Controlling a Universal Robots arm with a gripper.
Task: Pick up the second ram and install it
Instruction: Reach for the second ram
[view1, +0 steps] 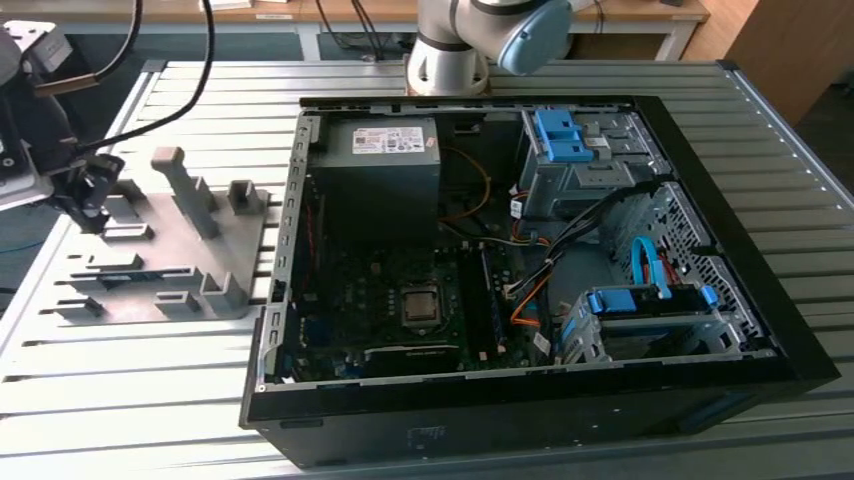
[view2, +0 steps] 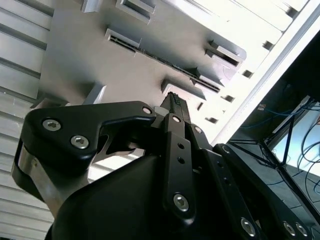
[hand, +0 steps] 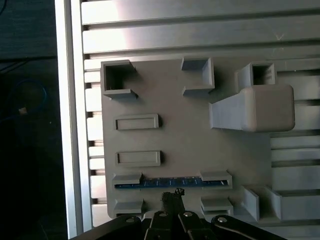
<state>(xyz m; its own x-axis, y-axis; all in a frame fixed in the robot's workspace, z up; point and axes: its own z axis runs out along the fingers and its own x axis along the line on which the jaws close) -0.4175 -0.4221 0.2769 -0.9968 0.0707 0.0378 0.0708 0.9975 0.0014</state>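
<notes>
Hovers over the grey fixture plate (hand: 185, 130), at the exterior view's left of the open computer case (view1: 534, 415), with the gripper (hand: 172, 196) drawn together at the tips and clamped on nothing. Finds the second ram (hand: 172, 183) standing on its long edge between the slotted end blocks (hand: 216, 176) of that plate, just beside the fingertips and apart from them. Places the tips, by the look of the first wrist view, toward the neighbouring empty pair of blocks (hand: 127, 206), but by the second on the stick's other side.

Risks, on any descent in this state, jabbing the stick's upper edge or the plate, with no gap between the tips for taking the board. Risks also, from any sideways offset, landing a finger on a block or catching one corner alone, enough perhaps to rock so thin a board in its slots or pry it askew. Risks flexing it through an uneven squeeze, and jamming later at the motherboard slot through a tilted hold.

Runs its long axis flat along the plate, from one end block to the other, parallel to the empty pair beside it. Turns its thin upper edge toward the wrist cameras, broad faces upright. Appears to lie along the jaws' line of travel, not across it. Cannot tell which end carries the notch.
</notes>
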